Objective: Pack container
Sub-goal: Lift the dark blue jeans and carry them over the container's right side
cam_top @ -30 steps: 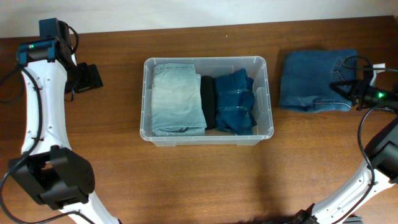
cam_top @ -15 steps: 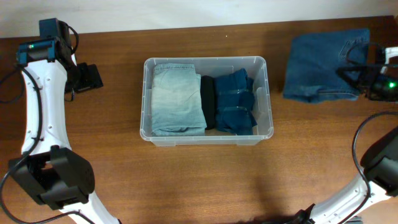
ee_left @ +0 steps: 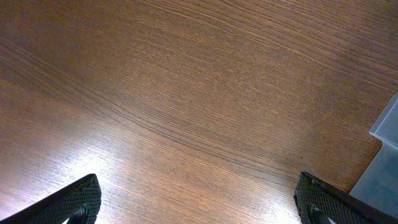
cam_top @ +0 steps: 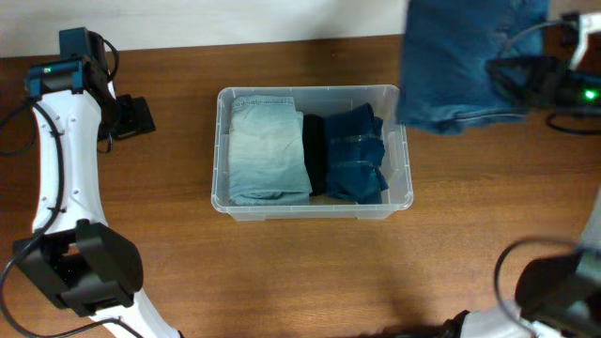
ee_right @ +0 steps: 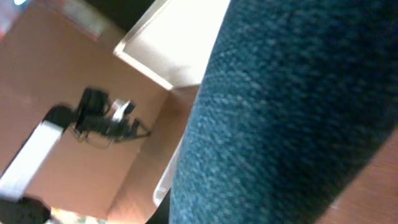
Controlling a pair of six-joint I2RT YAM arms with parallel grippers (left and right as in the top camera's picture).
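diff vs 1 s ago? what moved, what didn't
The right gripper, shut on the folded blue jeans throughout, lifted them off the table and swung them toward the container; from overhead they now overlap its far right corner. Unchanged: the left gripper, open and parked at the left, the container, and the clothes packed in it.

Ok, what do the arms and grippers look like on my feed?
White links with bulky black joints on the left arm and right arm. Each wrist carries a green light and black cables. Left gripper and right gripper are black; the left fingers have textured pads.
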